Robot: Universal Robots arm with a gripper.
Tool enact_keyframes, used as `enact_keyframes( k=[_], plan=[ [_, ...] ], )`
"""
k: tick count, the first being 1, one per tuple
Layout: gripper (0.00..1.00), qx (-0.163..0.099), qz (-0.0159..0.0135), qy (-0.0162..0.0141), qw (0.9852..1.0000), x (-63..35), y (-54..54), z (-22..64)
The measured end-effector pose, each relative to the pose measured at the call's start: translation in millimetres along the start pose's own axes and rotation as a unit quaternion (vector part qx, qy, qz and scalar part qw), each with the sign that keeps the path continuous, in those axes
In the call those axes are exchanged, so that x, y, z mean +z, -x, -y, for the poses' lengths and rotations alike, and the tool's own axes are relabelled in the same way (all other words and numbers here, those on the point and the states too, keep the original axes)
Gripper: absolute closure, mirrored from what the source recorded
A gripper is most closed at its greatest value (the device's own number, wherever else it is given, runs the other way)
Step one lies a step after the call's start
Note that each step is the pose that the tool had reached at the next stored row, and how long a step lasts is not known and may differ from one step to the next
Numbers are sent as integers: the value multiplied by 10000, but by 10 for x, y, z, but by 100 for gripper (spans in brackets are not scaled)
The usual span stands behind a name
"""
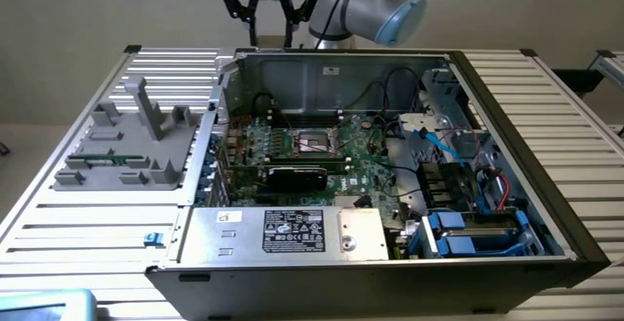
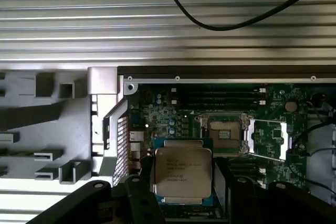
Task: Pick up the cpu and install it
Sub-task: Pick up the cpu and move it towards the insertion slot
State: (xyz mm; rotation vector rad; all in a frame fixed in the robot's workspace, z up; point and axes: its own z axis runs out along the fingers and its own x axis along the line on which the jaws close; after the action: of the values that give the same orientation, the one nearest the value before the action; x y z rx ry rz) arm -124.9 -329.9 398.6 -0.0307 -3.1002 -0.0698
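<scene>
The tool (image 1: 270, 21) hangs high over the far wall of the case (image 1: 332, 80), its jaws set fairly wide and clamped on the cpu (image 2: 181, 174), which the wrist view shows flat between them, shiny top toward the camera.

The pick looks done, and the step in hand is the carry to the socket (image 1: 314, 142). The socket sits mid-board with its frame (image 2: 269, 140) swung open and its seat bare. In the wrist view the chip is off to one side of the socket, not over it. Seating calls for the chip square over the seat, level, and lowered straight.

A black card (image 1: 297, 176) lies just on the socket's near side, and memory slots (image 2: 220, 95) run along its far side. Loose cables (image 1: 390, 87) hang at the exterior view's right. A grey fixture (image 1: 127, 153) stands on the worktop (image 1: 556, 116) at the exterior view's left, well clear.
</scene>
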Motion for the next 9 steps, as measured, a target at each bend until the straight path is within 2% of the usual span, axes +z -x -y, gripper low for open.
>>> enact_keyframes(
  k=[4,6,9],
  plan=[
    [46,5,137,5,9999,1,31,-1],
    [46,11,166,6,9999,1,54,-2],
    [46,17,185,6,9998,1,104,-2]
  ],
)
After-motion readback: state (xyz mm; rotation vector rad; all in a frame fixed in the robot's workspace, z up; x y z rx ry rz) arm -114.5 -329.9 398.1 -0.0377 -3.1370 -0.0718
